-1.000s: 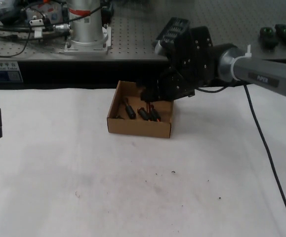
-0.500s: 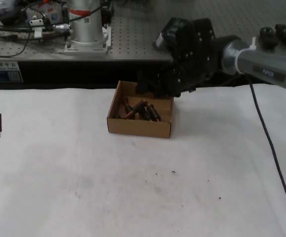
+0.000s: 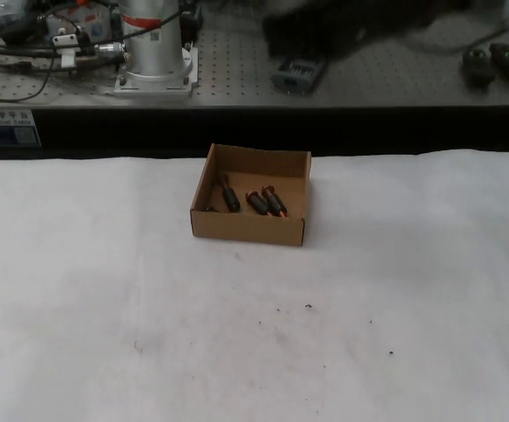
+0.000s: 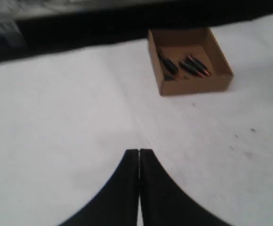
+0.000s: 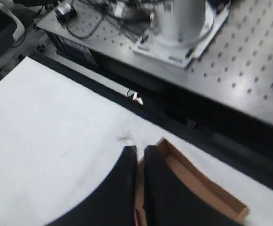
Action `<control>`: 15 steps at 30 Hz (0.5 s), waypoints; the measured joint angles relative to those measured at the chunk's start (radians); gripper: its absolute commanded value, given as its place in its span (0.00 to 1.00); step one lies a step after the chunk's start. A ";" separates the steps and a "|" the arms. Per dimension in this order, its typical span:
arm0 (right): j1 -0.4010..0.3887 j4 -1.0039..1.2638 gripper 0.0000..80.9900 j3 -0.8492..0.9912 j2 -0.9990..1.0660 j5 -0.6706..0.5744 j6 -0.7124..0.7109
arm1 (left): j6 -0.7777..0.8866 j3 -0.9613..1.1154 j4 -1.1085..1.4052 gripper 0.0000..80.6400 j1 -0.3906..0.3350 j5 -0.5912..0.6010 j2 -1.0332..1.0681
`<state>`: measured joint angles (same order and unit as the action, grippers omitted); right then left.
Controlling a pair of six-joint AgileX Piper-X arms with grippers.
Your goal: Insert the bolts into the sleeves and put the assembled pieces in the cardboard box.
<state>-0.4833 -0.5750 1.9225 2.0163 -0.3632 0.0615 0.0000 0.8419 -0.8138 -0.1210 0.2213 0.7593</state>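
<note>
Left gripper [image 4: 139,151]: fingers pressed together, nothing held, hanging above the white cloth [image 3: 236,334] with the cardboard box [image 4: 193,84] well apart from it. Right gripper [image 5: 140,149]: fingers closed to a sliver, nothing between them, poised high over the box's rim [image 5: 207,188].

Near ground, high view: the cloth carries a few dark specks toward 6 o'clock.

Middle: the box [image 3: 247,226] sits open, just to 12 o'clock of the cloth's centre. Inside lie 3 assembled pieces, dark with red-orange tips:
- 1 piece [image 3: 229,193] on the 9 o'clock side
- 2 pieces [image 3: 256,202] [image 3: 274,200] close together toward 3 o'clock
- 1 small dark thing [image 3: 210,208] against the near wall at 8 o'clock; too small to identify

Far, at 12 o'clock: a perforated metal bench [image 3: 236,79] with a metal column [image 3: 153,44] at 11 o'clock. A dark blurred mass [image 3: 324,26] hangs over it, likely an arm; side not clear.

Judgement: every bolt-and-sleeve piece I can find is in the box and both grippers are bare. The task looks done or very nearly so. Left to do, at most: check the small dark thing.
</note>
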 measured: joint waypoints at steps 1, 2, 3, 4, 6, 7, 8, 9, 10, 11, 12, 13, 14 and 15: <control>0.006 -0.014 0.06 -0.015 -0.045 0.000 -0.033 | -0.037 0.000 0.031 0.01 0.002 -0.070 -0.062; 0.010 -0.028 0.06 -0.033 -0.083 0.000 -0.053 | -0.044 0.000 0.048 0.01 0.005 -0.088 -0.091; 0.016 -0.038 0.06 -0.061 -0.133 0.000 -0.071 | -0.045 0.000 0.102 0.01 0.008 -0.114 -0.136; 0.020 -0.043 0.06 -0.097 -0.184 0.000 -0.082 | -0.045 0.000 0.128 0.01 0.008 -0.121 -0.157; 0.026 -0.028 0.06 -0.252 -0.336 0.003 -0.100 | -0.037 -0.037 0.216 0.01 0.010 -0.129 -0.216; 0.026 0.008 0.06 -0.394 -0.450 0.002 -0.105 | -0.034 -0.058 0.226 0.01 0.010 -0.134 -0.224; 0.026 0.040 0.06 -0.471 -0.508 0.002 -0.110 | -0.027 -0.085 0.233 0.01 0.010 -0.136 -0.228; 0.026 0.079 0.06 -0.548 -0.566 0.002 -0.111 | -0.022 -0.110 0.237 0.01 0.010 -0.136 -0.231; 0.026 0.119 0.06 -0.610 -0.617 0.002 -0.111 | -0.017 -0.143 0.238 0.01 0.010 -0.136 -0.232; 0.026 0.162 0.06 -0.684 -0.680 0.001 -0.111 | -0.012 -0.176 0.243 0.01 0.010 -0.136 -0.231; 0.026 0.205 0.06 -0.754 -0.748 0.001 -0.111 | -0.010 -0.234 0.257 0.01 0.010 -0.136 -0.231; 0.026 0.235 0.06 -0.808 -0.814 0.001 -0.111 | -0.007 -0.262 0.272 0.01 0.010 -0.136 -0.231; 0.026 0.242 0.06 -0.820 -0.868 0.001 -0.111 | -0.007 -0.286 0.289 0.01 0.010 -0.136 -0.231; 0.026 0.271 0.06 -0.870 -0.931 0.001 -0.111 | -0.007 -0.303 0.310 0.01 0.010 -0.136 -0.231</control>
<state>-0.4575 -0.3037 1.0528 1.0850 -0.3625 -0.0491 -0.0073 0.5389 -0.5039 -0.1114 0.0857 0.5279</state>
